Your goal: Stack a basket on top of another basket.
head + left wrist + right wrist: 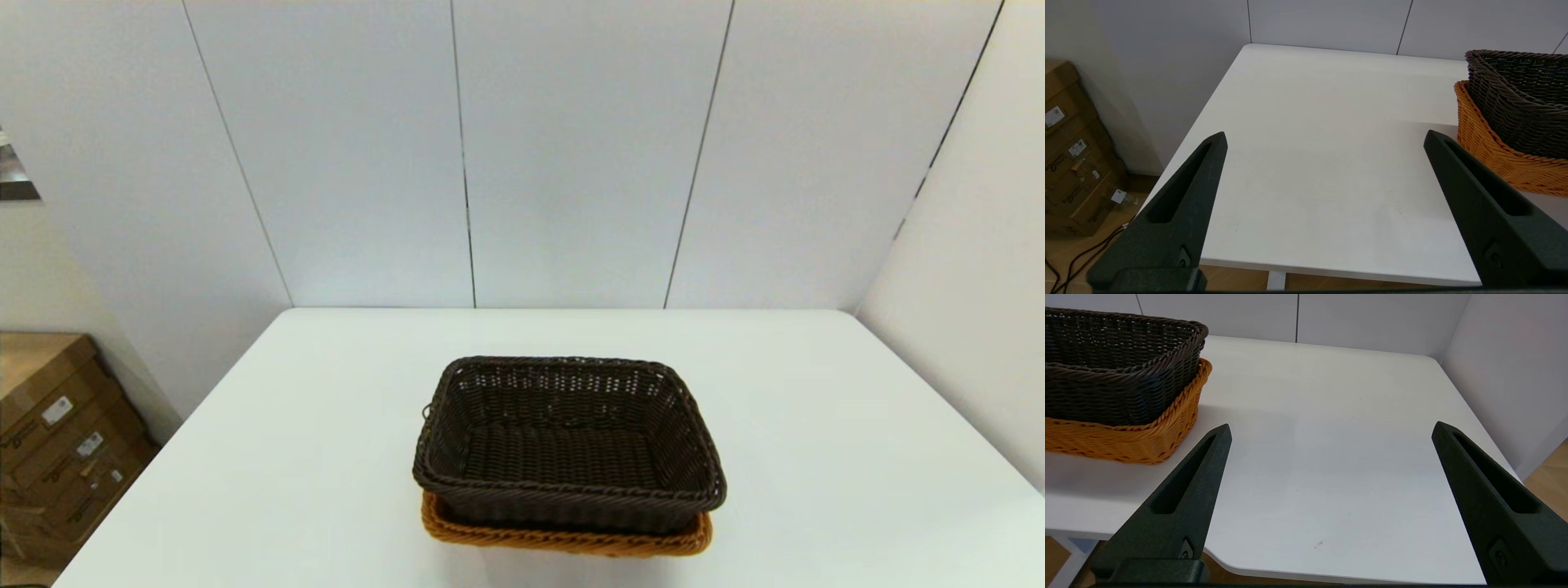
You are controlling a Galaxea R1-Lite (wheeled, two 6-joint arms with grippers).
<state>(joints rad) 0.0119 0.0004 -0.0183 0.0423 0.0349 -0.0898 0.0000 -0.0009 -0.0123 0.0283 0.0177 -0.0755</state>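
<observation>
Now: dark basket (569, 441) nested upright in orange basket (563, 539), mid-table (816, 457) | left gripper (1325, 136) spread wide, empty, off baskets' left side | right gripper (1331, 428) spread wide, empty, off baskets' right side

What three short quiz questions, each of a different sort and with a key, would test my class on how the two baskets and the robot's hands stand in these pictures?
1. True or false: the dark brown basket sits nested in the orange-tan basket.
2. Multiple choice: the left hand is A) shut on a basket, B) open over the white table beside the stack, C) inside the dark basket.
3. Fill in: the right hand is open and holds ____.

Key: 1 true; 2 B; 3 nothing.
</observation>
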